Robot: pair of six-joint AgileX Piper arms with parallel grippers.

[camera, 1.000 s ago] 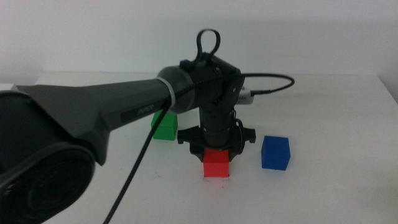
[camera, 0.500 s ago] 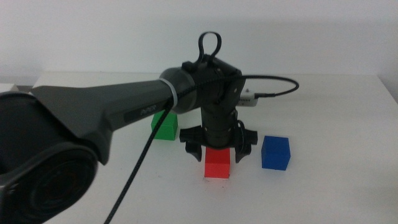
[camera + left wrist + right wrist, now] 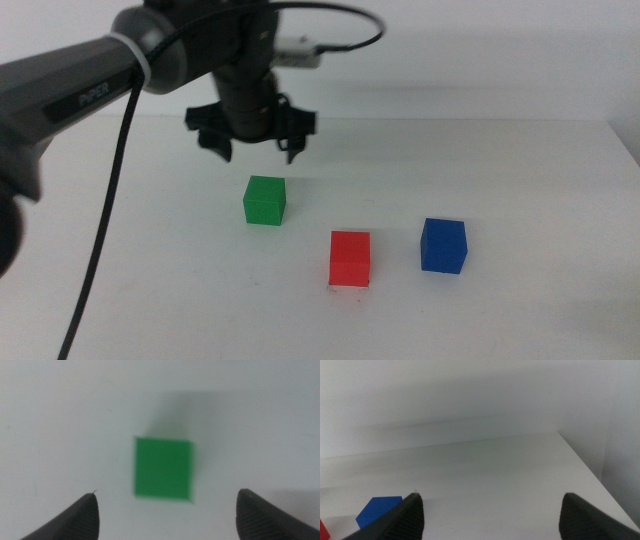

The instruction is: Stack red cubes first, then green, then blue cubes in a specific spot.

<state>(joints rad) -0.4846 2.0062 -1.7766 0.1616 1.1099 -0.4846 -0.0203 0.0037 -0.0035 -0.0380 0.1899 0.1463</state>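
With the left gripper [image 3: 254, 148] spread wide and empty above the green cube [image 3: 265, 200], which sits left of and behind the red cube [image 3: 350, 258], we should descend squarely, centre the jaws, then clamp, while the blue cube [image 3: 444, 245] lies right of red and the right gripper [image 3: 490, 510] waits open out of the middle view.

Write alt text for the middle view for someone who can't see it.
The left gripper hangs open above and just behind the green cube on a white table. The red cube and blue cube sit apart, nearer the camera and to its right, nothing stacked yet.
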